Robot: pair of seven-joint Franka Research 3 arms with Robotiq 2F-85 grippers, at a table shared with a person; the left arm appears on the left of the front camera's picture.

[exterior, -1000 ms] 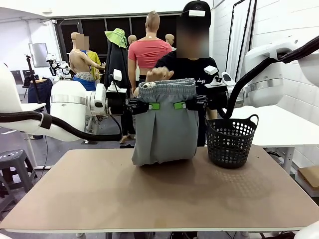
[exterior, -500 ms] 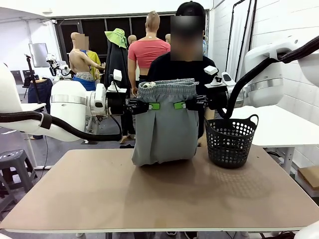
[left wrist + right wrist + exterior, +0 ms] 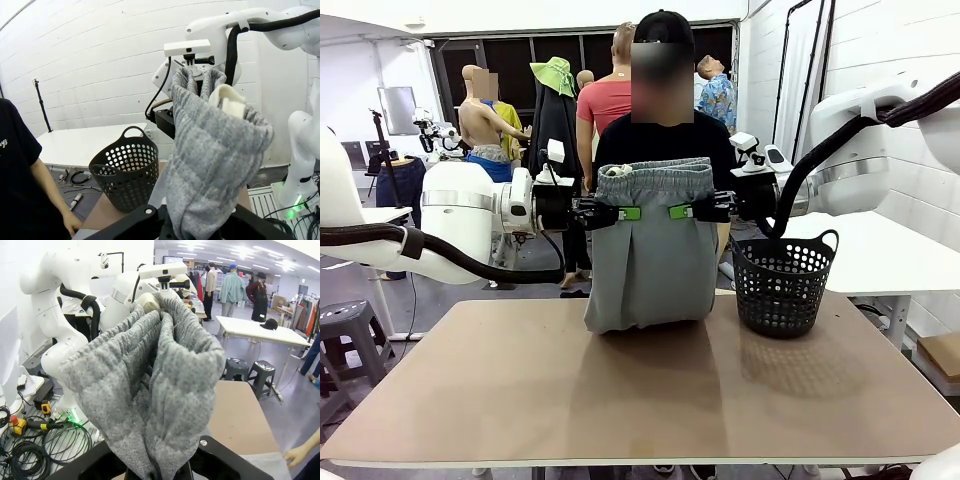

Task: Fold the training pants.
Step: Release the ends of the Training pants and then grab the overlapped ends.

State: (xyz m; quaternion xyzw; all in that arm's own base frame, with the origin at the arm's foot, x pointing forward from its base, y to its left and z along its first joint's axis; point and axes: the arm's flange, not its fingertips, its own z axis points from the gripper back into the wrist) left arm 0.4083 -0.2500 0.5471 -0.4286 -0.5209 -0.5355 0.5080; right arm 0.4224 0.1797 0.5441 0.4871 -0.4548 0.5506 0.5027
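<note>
The light grey training pants (image 3: 652,250) hang upright over the far side of the table, waistband up, their folded lower end resting on the tabletop (image 3: 620,400). My left gripper (image 3: 625,213) is shut on the left side of the waistband. My right gripper (image 3: 682,211) is shut on the right side. In the left wrist view the grey fabric (image 3: 210,150) rises from between my fingers, with the cream drawstring (image 3: 227,100) at the top. The right wrist view shows the bunched waistband (image 3: 150,390) pinched the same way.
A black mesh basket (image 3: 782,283) stands on the table just right of the pants. A person in a black shirt (image 3: 660,140) stands behind the pants at the far side, a hand (image 3: 300,455) near the table edge. The near half of the table is bare.
The person's hand has left the top of the waistband and the person has shifted to the left. Both grippers and the pants have stayed in place.
</note>
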